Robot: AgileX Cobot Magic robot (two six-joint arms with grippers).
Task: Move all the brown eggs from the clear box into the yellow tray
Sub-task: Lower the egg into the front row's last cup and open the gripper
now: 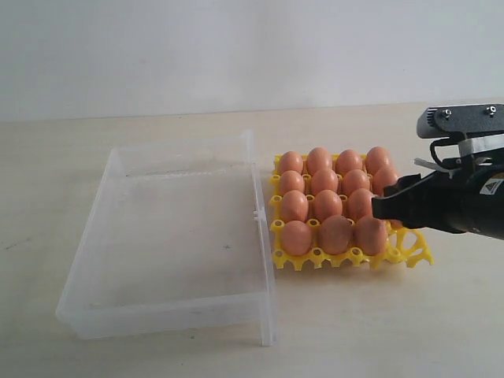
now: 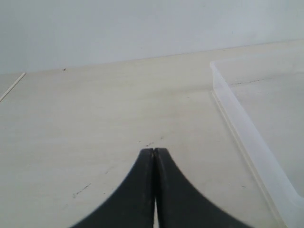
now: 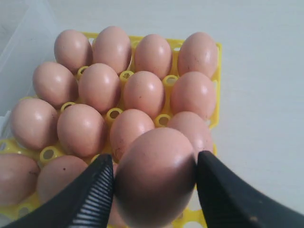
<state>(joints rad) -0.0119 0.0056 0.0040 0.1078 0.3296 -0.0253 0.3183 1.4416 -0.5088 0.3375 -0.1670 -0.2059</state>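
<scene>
Brown eggs are light, rigid and brittle, with smooth matte shells that give little grip. Take each one across its broad middle, with only enough squeeze to stop it sliding, and never let it knock a neighbour.

The clear box lies just beside the yellow tray, their long walls almost touching. From the exterior view, you have nothing left inside it.

The yellow tray holds every egg you can see but one, packed shell to shell in its cups.

Your right gripper reaches in over the tray's outer corner, on the side away from the box. Its jaws are spread wide around the last egg, one pad on each flank at the widest part.

That egg sits squarely between the pads, over the tray's nearest row. It is not yet seated but still held above.

Your left gripper is pressed together on nothing, high over bare table on the far side of the box from the tray.
</scene>
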